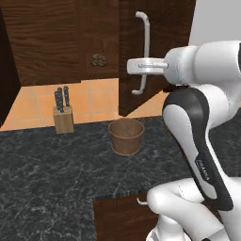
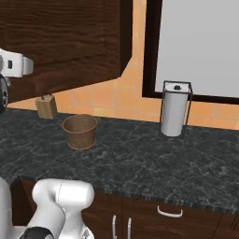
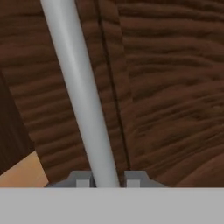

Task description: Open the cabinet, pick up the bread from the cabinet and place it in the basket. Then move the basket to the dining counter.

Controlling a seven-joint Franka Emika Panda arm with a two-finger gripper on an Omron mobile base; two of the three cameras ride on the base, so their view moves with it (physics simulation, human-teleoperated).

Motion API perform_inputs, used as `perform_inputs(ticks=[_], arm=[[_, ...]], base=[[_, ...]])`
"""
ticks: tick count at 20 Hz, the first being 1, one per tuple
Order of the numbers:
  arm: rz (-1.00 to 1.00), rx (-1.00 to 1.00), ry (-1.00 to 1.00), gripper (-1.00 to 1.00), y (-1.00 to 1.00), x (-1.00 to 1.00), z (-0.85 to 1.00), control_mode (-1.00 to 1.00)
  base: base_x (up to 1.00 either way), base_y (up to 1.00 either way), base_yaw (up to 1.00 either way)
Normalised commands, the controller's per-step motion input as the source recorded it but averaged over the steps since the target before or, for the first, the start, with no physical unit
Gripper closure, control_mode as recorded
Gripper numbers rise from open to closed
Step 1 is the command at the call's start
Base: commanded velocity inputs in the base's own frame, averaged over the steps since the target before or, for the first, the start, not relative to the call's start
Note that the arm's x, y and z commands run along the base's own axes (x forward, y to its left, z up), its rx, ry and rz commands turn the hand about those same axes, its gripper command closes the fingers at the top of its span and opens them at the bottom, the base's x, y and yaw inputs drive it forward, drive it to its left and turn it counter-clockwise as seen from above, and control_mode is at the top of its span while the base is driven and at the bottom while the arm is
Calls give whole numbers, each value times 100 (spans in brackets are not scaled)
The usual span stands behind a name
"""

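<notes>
End effector straddles the cabinet handle — door ajar.

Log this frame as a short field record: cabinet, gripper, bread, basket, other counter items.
cabinet: door swung partly open
gripper: fingertips either side of the silver bar handle
bread: on the shelf inside the cabinet
basket: upright on the black-grey countertop, nothing visible inside
knife block: against the tiled wall, left of the basket
paper towel holder: far right
</notes>
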Motion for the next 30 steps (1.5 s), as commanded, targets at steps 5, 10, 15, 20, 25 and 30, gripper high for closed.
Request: perform_inputs(ticks=[5, 10, 15, 20, 25, 30], arm=[[12, 1, 4, 100, -97, -100, 5, -100], [8, 2, 6, -100, -80, -100, 0, -100], [0, 4, 16, -100, -7, -100, 1, -100], [-1, 6, 17, -100, -3, -100, 4, -100], [-11, 2, 6, -100, 86, -50, 0, -100], [-21, 8, 23, -100, 65, 25, -28, -100]], base=[[0, 0, 0], [0, 0, 0], [0, 0, 0], [0, 0, 0], [0, 0, 0], [0, 0, 0]])
